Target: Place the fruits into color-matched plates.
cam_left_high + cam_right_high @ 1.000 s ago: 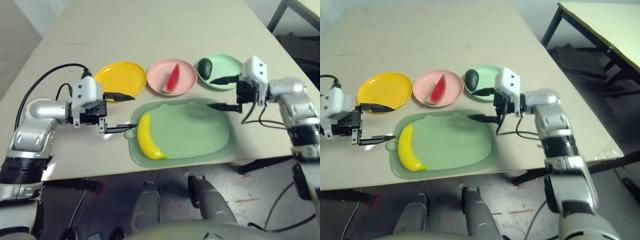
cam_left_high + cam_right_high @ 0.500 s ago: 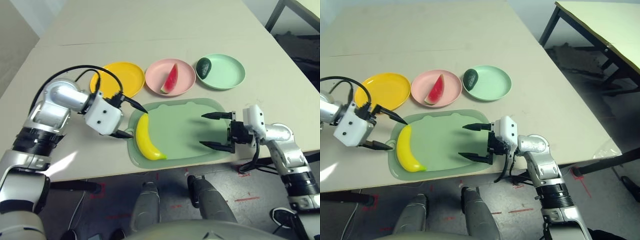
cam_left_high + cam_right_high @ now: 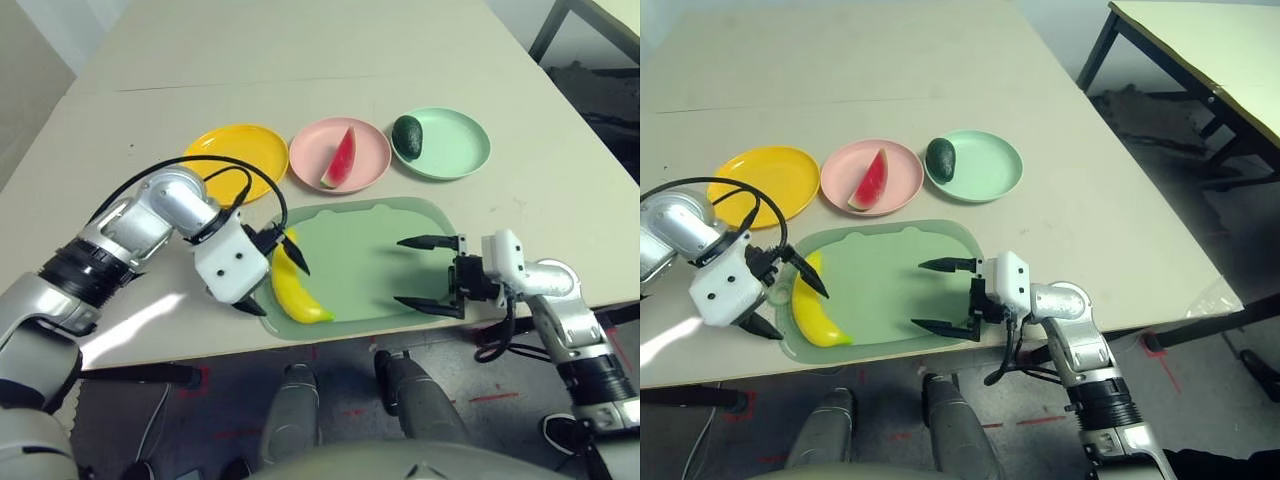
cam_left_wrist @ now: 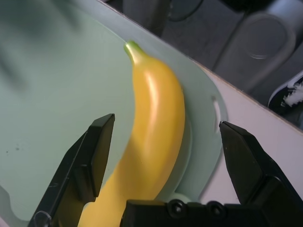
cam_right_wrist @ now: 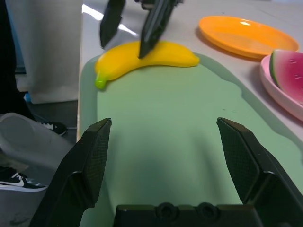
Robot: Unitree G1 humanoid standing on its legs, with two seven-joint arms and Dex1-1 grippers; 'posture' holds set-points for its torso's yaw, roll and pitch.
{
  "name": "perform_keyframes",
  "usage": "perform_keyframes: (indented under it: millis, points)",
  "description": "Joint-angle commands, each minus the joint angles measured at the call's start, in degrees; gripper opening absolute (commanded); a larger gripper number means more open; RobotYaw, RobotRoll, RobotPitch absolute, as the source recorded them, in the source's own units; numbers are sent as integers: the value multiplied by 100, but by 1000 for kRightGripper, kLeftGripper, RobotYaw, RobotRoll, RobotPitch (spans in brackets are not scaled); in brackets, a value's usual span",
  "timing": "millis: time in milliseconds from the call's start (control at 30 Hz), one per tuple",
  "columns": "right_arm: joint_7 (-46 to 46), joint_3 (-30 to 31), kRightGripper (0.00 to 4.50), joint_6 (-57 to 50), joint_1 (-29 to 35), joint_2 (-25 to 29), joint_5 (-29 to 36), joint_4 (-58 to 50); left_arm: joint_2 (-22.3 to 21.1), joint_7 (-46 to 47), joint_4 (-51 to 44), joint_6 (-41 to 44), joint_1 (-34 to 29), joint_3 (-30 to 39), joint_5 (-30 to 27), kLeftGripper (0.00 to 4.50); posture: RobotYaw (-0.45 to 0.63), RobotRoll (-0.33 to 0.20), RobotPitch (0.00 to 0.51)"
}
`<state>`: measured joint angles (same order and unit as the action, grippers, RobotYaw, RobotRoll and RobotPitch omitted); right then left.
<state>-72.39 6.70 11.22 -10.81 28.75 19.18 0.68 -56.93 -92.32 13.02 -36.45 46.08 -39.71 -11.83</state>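
Observation:
The yellow banana [image 3: 291, 292] lies on the left end of the pale green mat [image 3: 370, 250]. My left gripper [image 3: 277, 282] is open, with one finger on each side of the banana [image 4: 151, 132], not closed on it. The watermelon wedge [image 3: 340, 158] rests in the pink plate [image 3: 372, 165]. In the mint green plate [image 3: 455, 148] sits the dark avocado [image 3: 407, 135]. The yellow plate [image 3: 232, 150] holds nothing. My right gripper [image 3: 403, 271] hangs open and empty over the mat's right part, pointing toward the banana [image 5: 147, 56].
The mat reaches close to the table's near edge [image 3: 400, 335]. A black cable [image 3: 190, 165] loops from my left arm over the yellow plate's front. Another table's leg [image 3: 1095, 55] stands at the far right.
My left gripper has swung from beside the yellow plate down onto the mat and now straddles the banana. My right gripper left the green plate, dropped to the mat's right side, then edged left.

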Motion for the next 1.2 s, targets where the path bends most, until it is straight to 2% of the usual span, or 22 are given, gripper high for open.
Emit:
perform_keyframes:
  millis: [33,133,333,533,633,800,900,1000,1200]
  points:
    - [133,61,4496,-40,100,36,-29,-179,60,-18,351,-259,-80,99,502,4318,-98,0,212]
    - [190,75,4500,-60,121,65,-17,-224,6,-18,533,-256,-128,108,666,3577,-96,0,212]
    - [252,165,4500,-28,85,66,-48,-195,-50,-18,568,-230,-195,125,668,1769,-90,0,215]
    - [371,213,4500,-4,4,-47,-13,-161,-246,-18,339,523,-16,538,199,1752,-84,0,215]
    - [469,186,4500,-52,11,-114,27,-161,-320,-18,561,810,230,910,225,1752,-79,0,215]
    - [1354,-103,4500,-679,12,-508,289,-310,-347,82,1757,526,948,1492,794,1752,-46,0,215]
    - [1712,-140,4500,-808,68,-665,219,-370,-273,631,2593,126,1357,1706,1398,1752,-46,0,215]
    - [2160,-77,4500,-725,102,-756,-144,-369,-224,1347,3402,-178,1642,1779,2036,1752,-37,0,216]
    - [2554,25,4500,-793,171,-849,-397,-458,5,2764,4734,-618,1848,1605,3148,1752,-53,0,219]
